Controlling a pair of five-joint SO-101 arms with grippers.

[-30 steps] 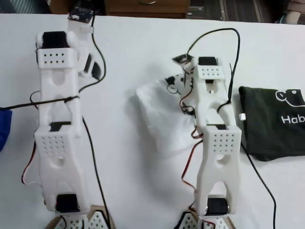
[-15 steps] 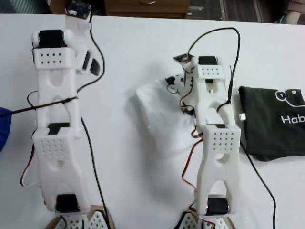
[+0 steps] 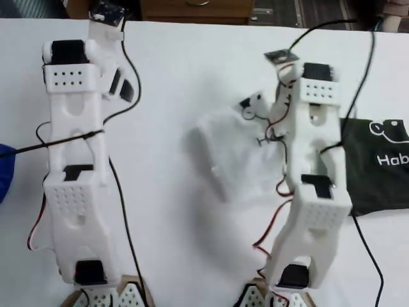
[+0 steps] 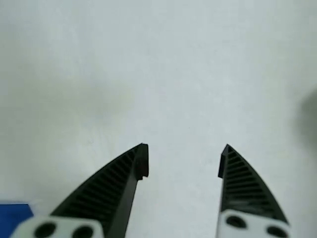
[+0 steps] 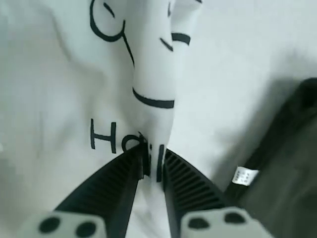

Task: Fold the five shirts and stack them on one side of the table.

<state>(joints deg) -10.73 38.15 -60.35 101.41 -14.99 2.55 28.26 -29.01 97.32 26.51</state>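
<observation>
The folded white shirt (image 3: pixel 233 157) hangs from the right gripper, just beside the black shirt (image 3: pixel 377 166), on the side that faces the left arm. The right gripper (image 5: pixel 151 166) has its fingers clamped on a raised ridge of the white shirt's printed cloth.

The step in hand appears to be carrying the whole shirt over to the black shirt to stack it.

- Carry the pinched cloth low and level. A high lift is likely to swing the whole shirt and disturb its layers.
- Steer clear of the black shirt's near edge so that the fingers do not snag it.

The left gripper (image 4: pixel 183 161) hangs over bare table, well apart from the black shirt and beyond the white one. Its fingers are spread wide and hold nothing. Consider bringing it in to steady the white shirt's free side. A blue cloth (image 3: pixel 5 169) lies farthest from the black shirt.
</observation>
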